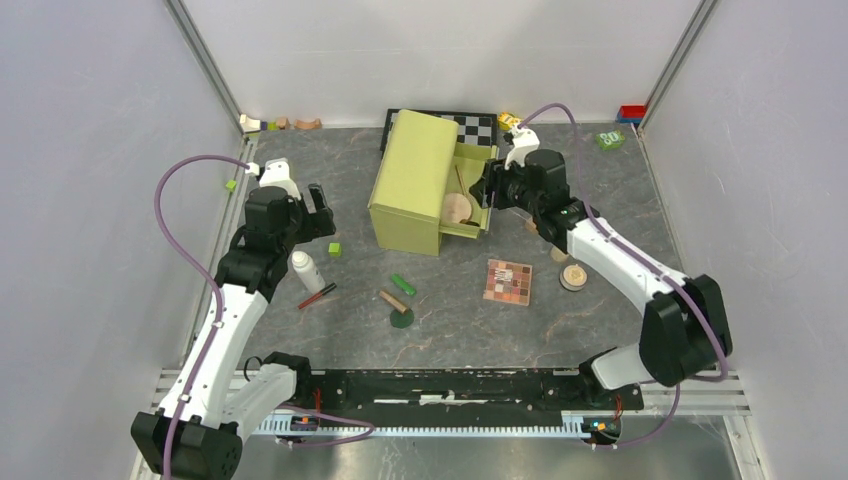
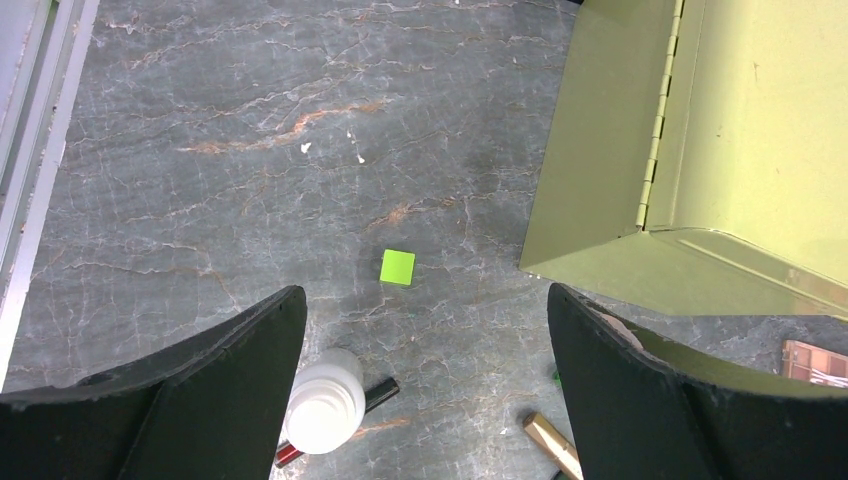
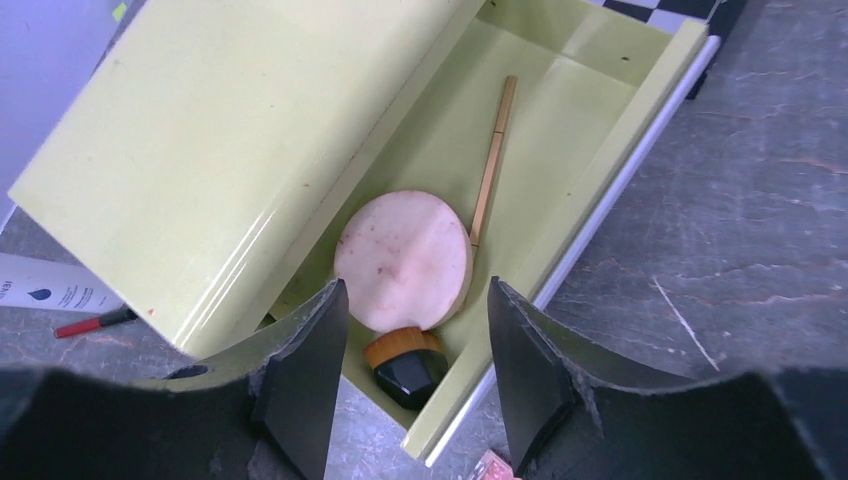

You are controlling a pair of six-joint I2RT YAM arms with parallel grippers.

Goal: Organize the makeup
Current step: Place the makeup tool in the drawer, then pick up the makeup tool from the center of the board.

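Right gripper [image 3: 416, 290], fingers spread, hangs above a round, pale-peach, speckled compact [image 3: 400, 250] lying mid-frame in the drawer [image 3: 570, 90].

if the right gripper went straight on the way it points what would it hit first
Most likely the round peach compact lying in the open drawer: the right gripper points down at it, jaws open. How far off it is remains unclear.

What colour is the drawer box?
The box is pale yellow-green; best in right wrist view.
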